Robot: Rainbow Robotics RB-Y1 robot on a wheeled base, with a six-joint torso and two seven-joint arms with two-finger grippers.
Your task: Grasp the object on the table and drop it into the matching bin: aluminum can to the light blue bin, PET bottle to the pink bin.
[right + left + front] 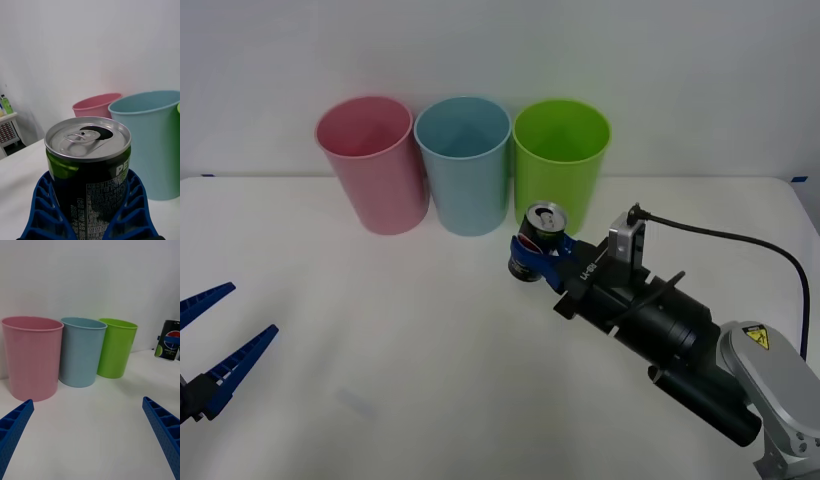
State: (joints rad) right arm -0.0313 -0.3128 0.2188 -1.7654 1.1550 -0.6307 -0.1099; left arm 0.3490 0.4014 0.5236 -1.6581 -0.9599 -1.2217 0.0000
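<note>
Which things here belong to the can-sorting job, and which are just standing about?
Part of the job:
- can, held in the right gripper
- light blue cup, where the can goes
- pink cup, for bottles
- table

Standing about:
- green cup
- left gripper, open and idle at the table's near left

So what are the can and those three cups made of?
The can looks like metal, likely aluminium: bare silver top with a pull tab, glossy dark printed sides. The pink cup, blue cup and green cup look like plastic: plain solid colour, smooth thin walls, a soft satin sheen.
</note>
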